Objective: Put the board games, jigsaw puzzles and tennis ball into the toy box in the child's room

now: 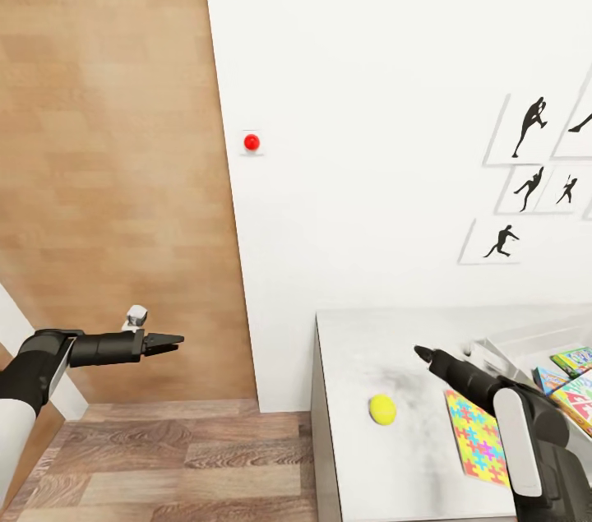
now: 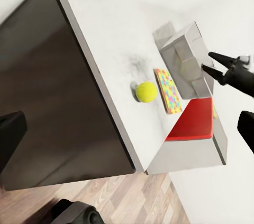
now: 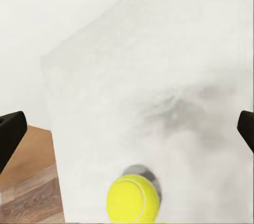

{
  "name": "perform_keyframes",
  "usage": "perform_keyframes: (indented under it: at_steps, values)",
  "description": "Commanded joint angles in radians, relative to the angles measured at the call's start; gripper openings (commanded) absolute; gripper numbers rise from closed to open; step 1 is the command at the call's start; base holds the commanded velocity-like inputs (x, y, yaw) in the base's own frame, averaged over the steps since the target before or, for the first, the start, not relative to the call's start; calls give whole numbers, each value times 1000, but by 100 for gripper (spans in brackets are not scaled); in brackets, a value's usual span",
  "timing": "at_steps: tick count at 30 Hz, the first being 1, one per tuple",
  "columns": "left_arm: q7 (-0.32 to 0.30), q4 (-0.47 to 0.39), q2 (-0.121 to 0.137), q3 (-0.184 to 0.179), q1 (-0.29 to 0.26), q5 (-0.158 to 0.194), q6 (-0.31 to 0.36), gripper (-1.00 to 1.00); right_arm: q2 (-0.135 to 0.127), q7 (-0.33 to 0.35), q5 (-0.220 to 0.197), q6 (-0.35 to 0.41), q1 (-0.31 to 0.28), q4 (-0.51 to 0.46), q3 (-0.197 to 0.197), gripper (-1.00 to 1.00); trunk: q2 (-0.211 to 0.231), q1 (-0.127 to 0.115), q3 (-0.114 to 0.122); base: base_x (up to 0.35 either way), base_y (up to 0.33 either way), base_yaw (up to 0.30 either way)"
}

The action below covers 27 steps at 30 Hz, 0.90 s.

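The tennis ball (image 1: pixel 382 409) (image 2: pixel 146 91) (image 3: pixel 133 200) lies on the table (image 1: pixel 362 473) near its left end. My right gripper (image 1: pixel 423 355) (image 2: pixel 210 61) hovers open above and just behind the ball, nothing between its fingers. A jigsaw puzzle (image 1: pixel 477 436) (image 2: pixel 169 90) lies flat to the right of the ball. Further right stands the light-grey toy box (image 1: pixel 492 351) (image 2: pixel 182 60), holding board games (image 1: pixel 575 390), one of them red (image 2: pixel 193 123). My left gripper (image 1: pixel 168 341) is open in the air over the floor, well left of the table.
A white wall rises right behind the table, with a red round button (image 1: pixel 252 142) and black sports pictures (image 1: pixel 526 177). Wood-plank floor (image 1: pixel 164 456) lies left of the table's dark side panel (image 2: pixel 58 91).
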Motion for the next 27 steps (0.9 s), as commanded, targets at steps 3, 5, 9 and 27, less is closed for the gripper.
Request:
perform_keyframes:
  at_steps: [3, 5, 9, 27]
  values:
    - [-8, -1, -1, 4, -1, -11, 11, 100, 3, -200, -7, -45, -2, 5, 32, 100, -2, 1, -2, 0, 0, 0]
    - [-8, -1, -1, 4, -1, -11, 11, 100, 2, -321, -9, -72, -3, 8, 77, 100, -2, 1, -2, 0, 0, 0]
    - [-8, -1, -1, 4, -1, -11, 12, 100, 0, -445, -13, -96, -11, 35, 141, 100, -2, 1, -2, 0, 0, 0]
    - [-8, -1, 2, 5, -1, -11, 12, 100, 4, -491, -17, -105, -56, 137, 172, 100, -2, 1, -6, 0, 49, -17]
